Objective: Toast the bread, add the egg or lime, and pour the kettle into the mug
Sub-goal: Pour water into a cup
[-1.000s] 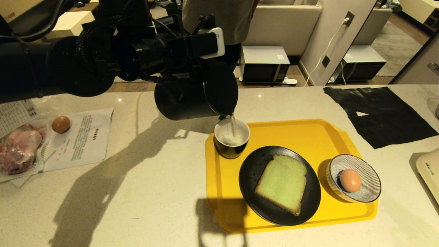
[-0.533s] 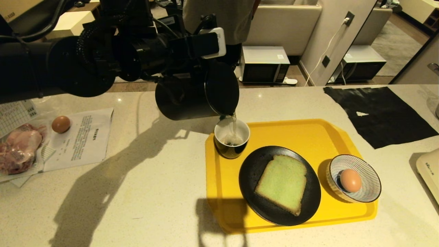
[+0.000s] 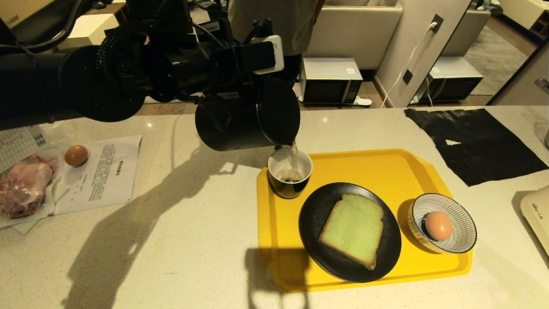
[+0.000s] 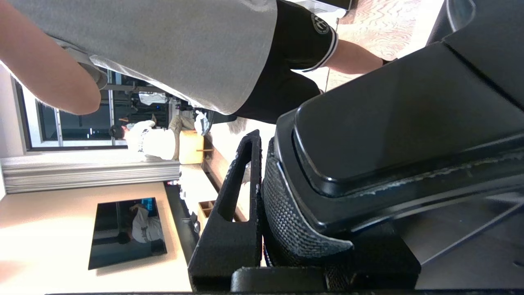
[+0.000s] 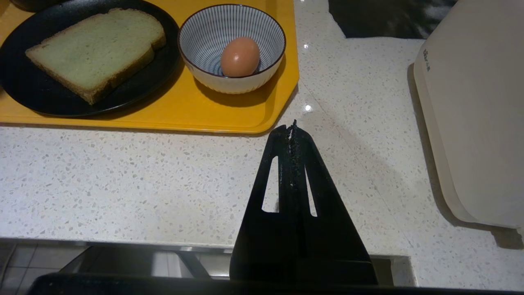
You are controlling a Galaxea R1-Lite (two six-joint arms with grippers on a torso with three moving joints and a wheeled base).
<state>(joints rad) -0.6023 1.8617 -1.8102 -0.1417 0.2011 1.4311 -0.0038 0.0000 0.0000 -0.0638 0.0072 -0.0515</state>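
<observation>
My left gripper [image 3: 225,88] is shut on the handle of the black kettle [image 3: 240,124] and holds it tipped over the mug [image 3: 290,171]. A thin stream of water runs from the spout into the mug, which stands at the yellow tray's [image 3: 386,167] back left corner. In the left wrist view one finger [image 4: 241,184] presses against the kettle's textured handle [image 4: 286,213]. The green bread [image 3: 352,227] lies on a black plate [image 3: 313,223]. The egg [image 3: 438,225] rests in a striped bowl [image 3: 465,214]. My right gripper [image 5: 292,128] hangs shut, empty, off the tray's near right corner.
A brown egg [image 3: 76,155], papers [image 3: 103,171] and bagged raw meat [image 3: 23,184] lie at the counter's left. A black sheet [image 3: 476,141] lies at the back right, and a white appliance [image 5: 475,123] stands at the right edge. A person [image 3: 274,21] stands behind the counter.
The kettle stays tipped and water keeps running into the mug. The pale froth in the mug has given way to darker liquid. Neither arm has moved noticeably.
</observation>
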